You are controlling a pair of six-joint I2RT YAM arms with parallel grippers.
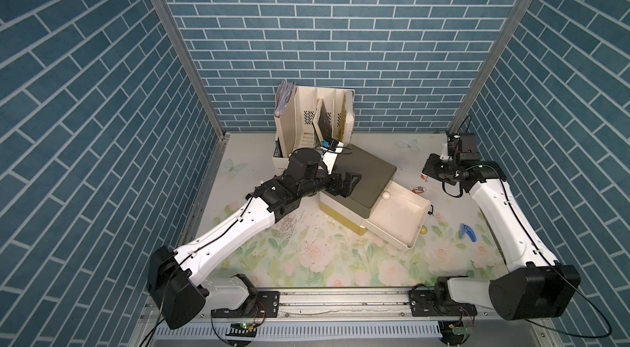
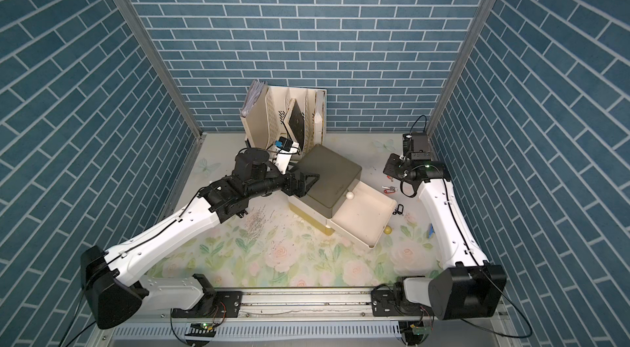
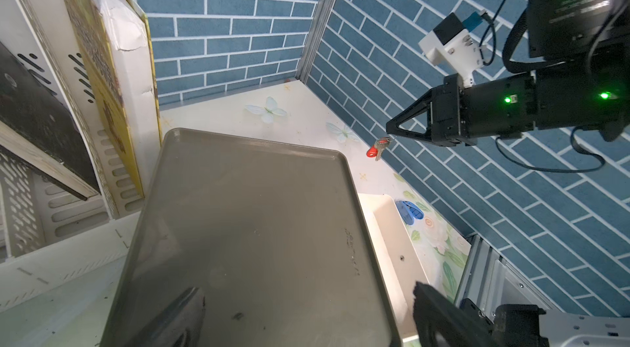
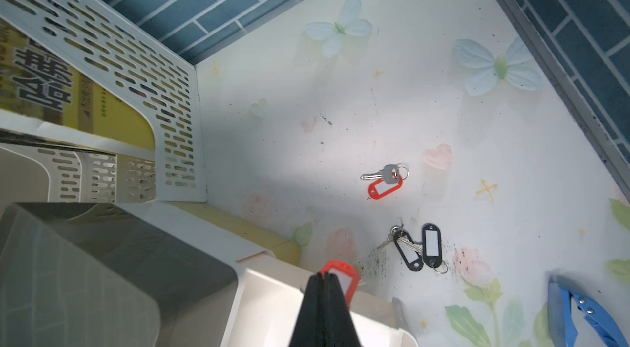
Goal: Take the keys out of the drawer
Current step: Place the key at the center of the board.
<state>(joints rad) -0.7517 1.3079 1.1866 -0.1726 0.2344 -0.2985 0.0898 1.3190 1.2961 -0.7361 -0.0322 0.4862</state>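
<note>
Right pincer [image 3: 388, 130], closed, barely pinches a red key [image 3: 376, 150]; left pincer [image 1: 353, 182] gapes empty. Thin grip, so it could slip into the drawer [image 4: 272, 301] nearby.

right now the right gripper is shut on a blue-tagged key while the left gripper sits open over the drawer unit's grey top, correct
Not quite: the tag is red, not blue. The right wrist view shows the right gripper shut on the red-tagged key. The rest holds: the left gripper is open over the drawer unit's grey top.
</note>
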